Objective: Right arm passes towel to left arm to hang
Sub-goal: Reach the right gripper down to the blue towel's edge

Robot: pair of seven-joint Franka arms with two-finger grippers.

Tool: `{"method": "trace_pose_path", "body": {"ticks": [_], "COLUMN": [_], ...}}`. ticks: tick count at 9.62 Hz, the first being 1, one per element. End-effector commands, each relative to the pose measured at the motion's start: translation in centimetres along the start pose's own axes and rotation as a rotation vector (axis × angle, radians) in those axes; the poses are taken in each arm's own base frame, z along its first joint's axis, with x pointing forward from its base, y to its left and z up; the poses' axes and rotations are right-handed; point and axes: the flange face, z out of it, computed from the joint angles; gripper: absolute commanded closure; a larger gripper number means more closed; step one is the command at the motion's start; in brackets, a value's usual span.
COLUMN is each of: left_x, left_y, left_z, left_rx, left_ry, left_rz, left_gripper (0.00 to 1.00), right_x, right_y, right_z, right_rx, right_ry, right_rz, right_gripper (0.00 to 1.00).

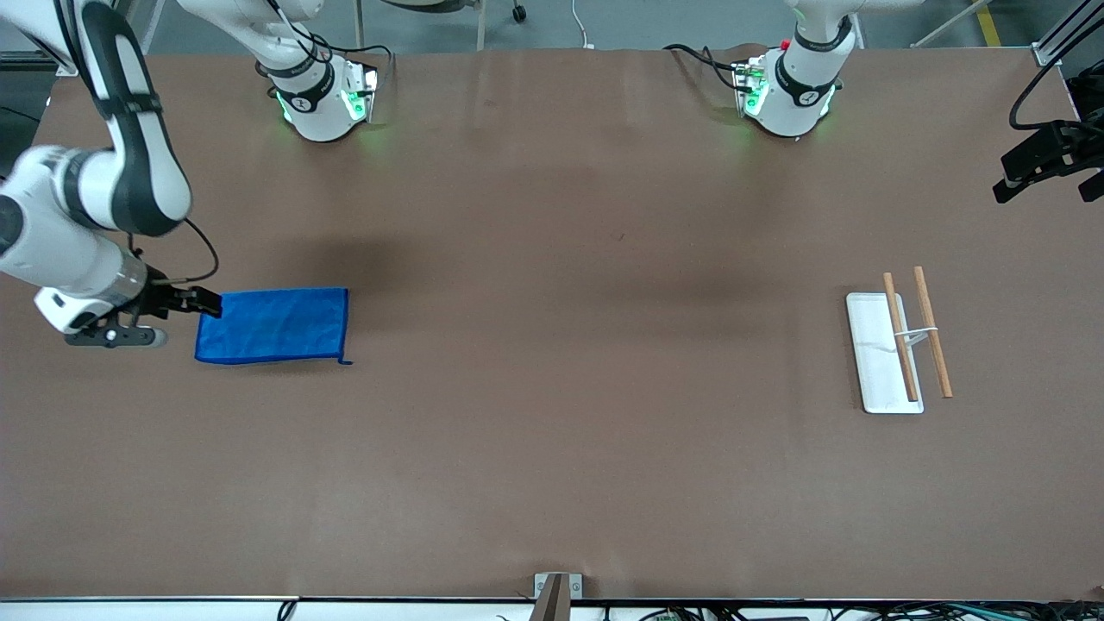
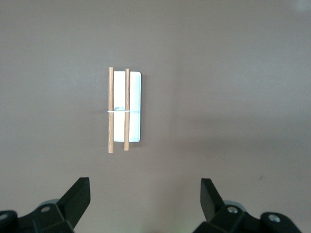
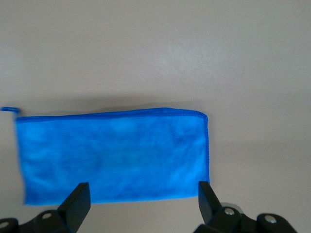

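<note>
Right gripper [image 1: 210, 303] at mid-left of the front frame, fingers spread at the flat towel's [image 1: 274, 325] edge. Left gripper [image 2: 145, 196] — spread too — hangs above the rack [image 2: 134, 107], upper right.

- A robotics lab or test cell, not a home.
- Two white arms' bases [image 1: 323, 99] [image 1: 789, 95], lit green, are bolted along one long edge of a broad brown tabletop [image 1: 552, 448].
- Loose cables [image 1: 699, 56] trail by the bases.
- Bare grey floor with yellow marking tape [image 1: 987, 26] lies past that edge.
</note>
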Motion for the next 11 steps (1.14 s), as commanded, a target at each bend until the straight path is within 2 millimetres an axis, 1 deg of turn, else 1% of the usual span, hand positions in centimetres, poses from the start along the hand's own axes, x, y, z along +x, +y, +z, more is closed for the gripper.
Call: {"method": "trace_pose_path", "body": {"ticks": [1, 2, 3, 4, 6, 7, 9, 10, 11], "left_x": [0.4, 0.4, 0.5, 0.5, 0.5, 0.6, 0.7, 0.7, 0.7], "left_y": [-0.2, -0.2, -0.3, -0.3, -0.5, -0.5, -0.2, -0.2, -0.2], "left_z": [1.8, 1.8, 1.8, 1.8, 1.7, 2.0, 2.3, 2.2, 2.3], "left_rx": [0.016, 0.016, 0.016, 0.018, 0.018, 0.018, 0.018, 0.018, 0.018], "left_ry": [-0.037, -0.037, -0.034, -0.034, -0.034, -0.039, -0.045, -0.043, -0.045], "left_rz": [0.012, 0.014, 0.014, 0.015, 0.010, 0.010, 0.013, 0.015, 0.015], "left_gripper": [0.00, 0.00, 0.01, 0.01, 0.00, 0.00, 0.00, 0.00, 0.00], "right_x": [-1.4, -1.6, -1.5, -1.6, -2.7, -3.0, -3.2, -3.6, -4.2], "right_y": [-0.7, -1.9, -3.8, -4.2, -6.7, -6.9, -6.1, -6.4, -6.5], "right_z": [4.7, 5.6, 6.3, 7.0, 9.1, 10.1, 11.1, 11.8, 12.7], "right_rx": [0.000, 0.004, 0.008, 0.008, 0.005, 0.004, 0.004, 0.004, 0.004], "right_ry": [-0.009, -0.021, -0.033, -0.033, -0.007, -0.005, -0.001, -0.009, 0.005], "right_rz": [-0.023, -0.030, -0.038, -0.033, -0.013, -0.006, 0.006, 0.004, 0.005], "right_gripper": [0.02, 0.02, 0.02, 0.02, 0.02, 0.02, 0.02, 0.11, 0.39]}}
